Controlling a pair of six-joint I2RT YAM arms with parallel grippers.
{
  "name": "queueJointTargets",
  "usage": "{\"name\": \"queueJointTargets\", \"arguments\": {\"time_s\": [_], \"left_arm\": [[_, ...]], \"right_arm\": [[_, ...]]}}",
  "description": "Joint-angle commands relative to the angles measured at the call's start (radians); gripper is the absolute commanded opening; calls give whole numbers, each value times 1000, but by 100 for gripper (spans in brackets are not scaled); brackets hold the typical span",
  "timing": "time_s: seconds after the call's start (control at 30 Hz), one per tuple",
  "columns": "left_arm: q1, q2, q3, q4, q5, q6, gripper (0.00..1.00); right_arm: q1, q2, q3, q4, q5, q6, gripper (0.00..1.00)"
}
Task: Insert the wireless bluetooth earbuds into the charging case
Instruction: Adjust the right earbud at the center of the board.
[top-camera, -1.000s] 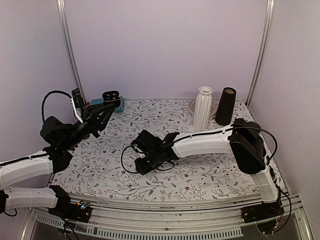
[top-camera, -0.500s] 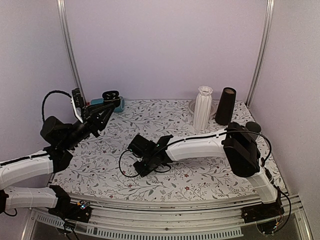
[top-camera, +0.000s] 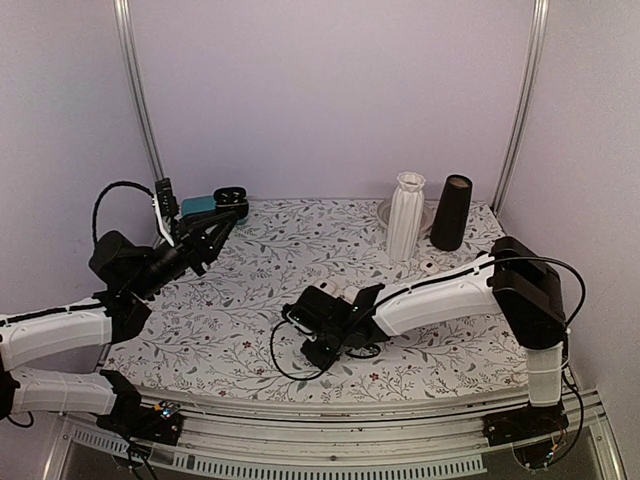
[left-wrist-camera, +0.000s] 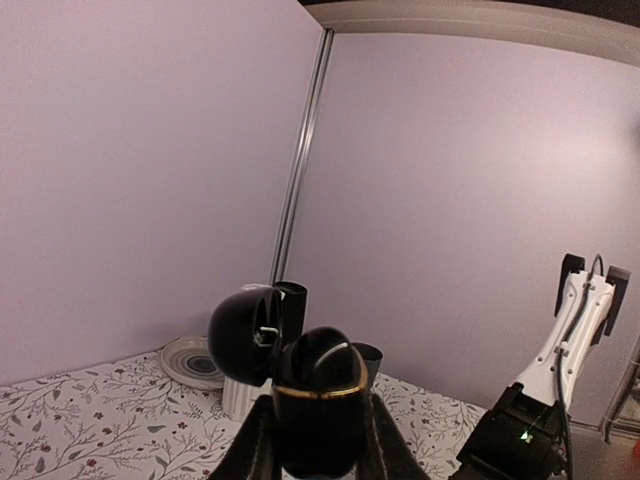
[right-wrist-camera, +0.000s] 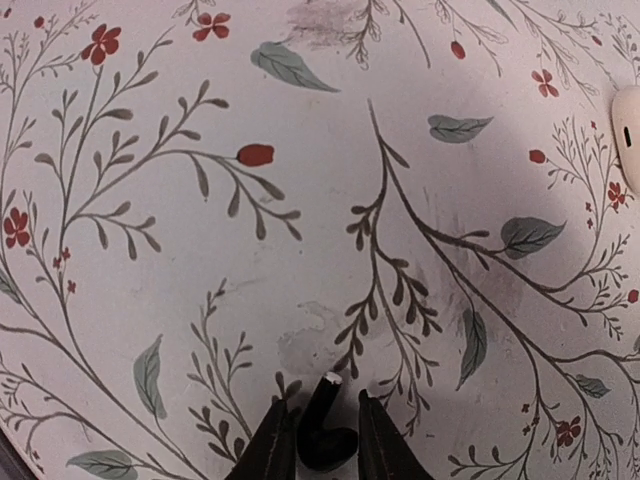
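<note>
The charging case (left-wrist-camera: 320, 435) is black with a gold rim and stands open, its lid (left-wrist-camera: 243, 335) flipped to the left. My left gripper (left-wrist-camera: 318, 400) is shut on its body and holds it high in the air. In the top view the case (top-camera: 230, 194) sits at the tip of the left gripper (top-camera: 220, 213) at the back left. One black earbud (right-wrist-camera: 330, 440) with a short stem sits between my right gripper's fingers (right-wrist-camera: 272, 440), close over the floral cloth. The right gripper (top-camera: 320, 352) is low near the table's front middle. Whether the other earbud is in the case I cannot tell.
A white ribbed vase (top-camera: 405, 215), a black cone-shaped cup (top-camera: 451, 212) and a plate (top-camera: 384, 210) stand at the back right. Small white pebble-like items lie on the cloth (top-camera: 428, 266) (right-wrist-camera: 630, 130). A teal object (top-camera: 198, 205) shows behind the left gripper.
My right gripper has moved right and toward the near edge. My left gripper has shifted slightly right with the open case.
</note>
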Motion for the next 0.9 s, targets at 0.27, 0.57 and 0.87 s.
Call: {"name": "queueJointTargets", "arguments": {"time_s": [0.27,0.57,0.87], "left_arm": [[14,10,24,35,20,-19,0],[14,0,28,12,22,-2,0],[14,-7,29,7,24,4,0]], "right_arm": [[-75,-190,-229,31,-48,-15,52],[-99,-212,-134,-95,-146,239,52],[-99,-214,-151,-14,-345,494,49]]}}
